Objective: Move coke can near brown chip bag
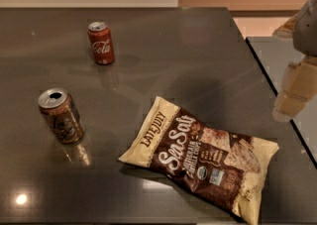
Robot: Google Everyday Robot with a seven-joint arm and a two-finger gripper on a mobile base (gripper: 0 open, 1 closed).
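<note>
Table [198,45], dark and glossy, is carrying three things. At far left, brownish-orange can [61,115] with dark markings is standing upright near the left edge, a dark opening showing in its silver top. Up and a bit right of it, coke can [101,43] is standing upright toward the back-left of the table. It is showing red with white script and a silver top, and is sitting well apart from the other can. Brown chip bag [200,157] is lying flat at front centre-right, turned at an angle. Its cream end with "Late July" is pointing left, "Sea Salt" script is running across the dark brown middle, and pictured chips are showing toward its right end. Coke can is sitting well apart from the bag, up and to its left. End effector [292,95] is hanging at the far right of the view, pale, above the table's right edge and clear of all three things. It is open.
</note>
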